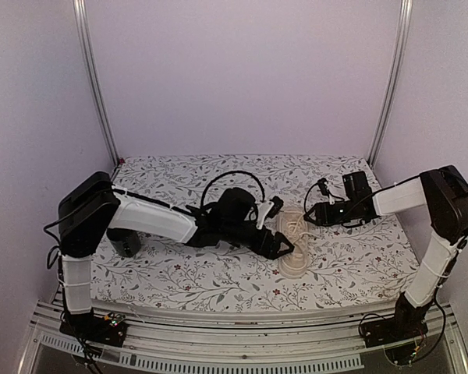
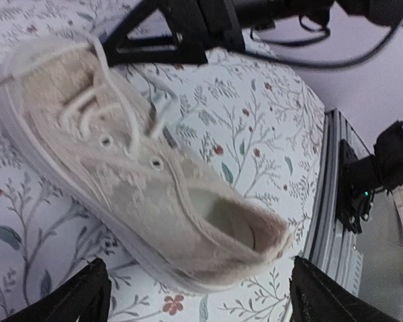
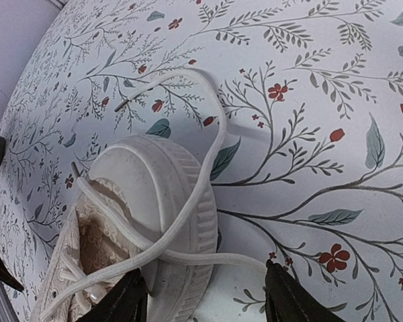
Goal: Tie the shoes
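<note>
Fingers of your left gripper stand spread wide, with the sneaker just ahead on the floral cloth. Your right gripper is parted too, at the toe. Its wrist view shows a loose lace draped over the toe cap.

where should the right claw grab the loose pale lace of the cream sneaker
Take the loose pale shoelace on its arc lying on the floral tablecloth beyond the cream sneaker's ribbed toe cap. Come from above, right claw straddling the strand: there it lies flat with bare cloth either side.
</note>
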Controlling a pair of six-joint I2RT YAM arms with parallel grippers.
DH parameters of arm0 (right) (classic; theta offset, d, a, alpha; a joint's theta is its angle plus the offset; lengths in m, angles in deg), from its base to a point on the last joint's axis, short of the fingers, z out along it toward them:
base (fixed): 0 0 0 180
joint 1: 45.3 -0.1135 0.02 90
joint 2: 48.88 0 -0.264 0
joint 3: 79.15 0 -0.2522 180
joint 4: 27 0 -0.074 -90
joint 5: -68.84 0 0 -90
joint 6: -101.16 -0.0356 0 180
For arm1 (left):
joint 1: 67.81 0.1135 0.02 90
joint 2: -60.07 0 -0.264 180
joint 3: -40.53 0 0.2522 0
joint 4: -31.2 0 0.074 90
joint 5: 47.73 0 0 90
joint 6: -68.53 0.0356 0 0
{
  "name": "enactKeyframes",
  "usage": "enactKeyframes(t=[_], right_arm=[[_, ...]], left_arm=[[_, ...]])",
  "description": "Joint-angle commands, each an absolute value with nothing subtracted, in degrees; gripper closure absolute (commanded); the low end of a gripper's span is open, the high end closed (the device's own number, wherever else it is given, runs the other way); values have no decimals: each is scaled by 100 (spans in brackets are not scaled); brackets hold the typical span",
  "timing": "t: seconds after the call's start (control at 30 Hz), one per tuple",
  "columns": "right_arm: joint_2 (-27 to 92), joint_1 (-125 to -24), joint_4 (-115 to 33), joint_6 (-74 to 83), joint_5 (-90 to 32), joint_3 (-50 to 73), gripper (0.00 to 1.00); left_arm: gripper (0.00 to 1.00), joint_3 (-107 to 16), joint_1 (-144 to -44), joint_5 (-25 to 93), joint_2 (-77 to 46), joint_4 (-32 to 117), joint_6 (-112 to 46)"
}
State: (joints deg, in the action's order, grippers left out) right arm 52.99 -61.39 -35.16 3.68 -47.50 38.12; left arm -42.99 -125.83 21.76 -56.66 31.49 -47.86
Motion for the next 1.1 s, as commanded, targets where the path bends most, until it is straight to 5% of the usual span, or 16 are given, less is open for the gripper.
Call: enactKeyframes(t=[0.0, 0.17, 0.37, 0.67, 0.77, 0.93, 1.07], right_arm=[[5293, -6165, -3428, 430, -4537, 3704, 40], [5015, -6165, -3381, 241, -4217, 3880, 41], [4466, -6164, -3190, -7, -4078, 4234, 41], [3990, -6164, -3100, -205, -3878, 4529, 41], [4014, -6164, -3094, -196, -3878, 4537, 41], [4184, -6164, -3195, -241, -3933, 4470, 41], [4516, -6192, -3617, -23, -4148, 4152, 41]], left_arm=[[9, -5437, -12493, 3414, -5720, 3741, -4607], [38, -7213, -12522, 3724, -7051, 4904, -4718], [50, -8705, -12535, 4238, -7986, 5951, -4616], [55, -8830, -12526, 4299, -8166, 5966, -4757], [65, -8907, -12515, 4020, -8264, 5924, -4735], [99, -8886, -12513, 3853, -8224, 5858, -4791], [100, -7774, -12484, 4215, -7339, 5126, -4780]])
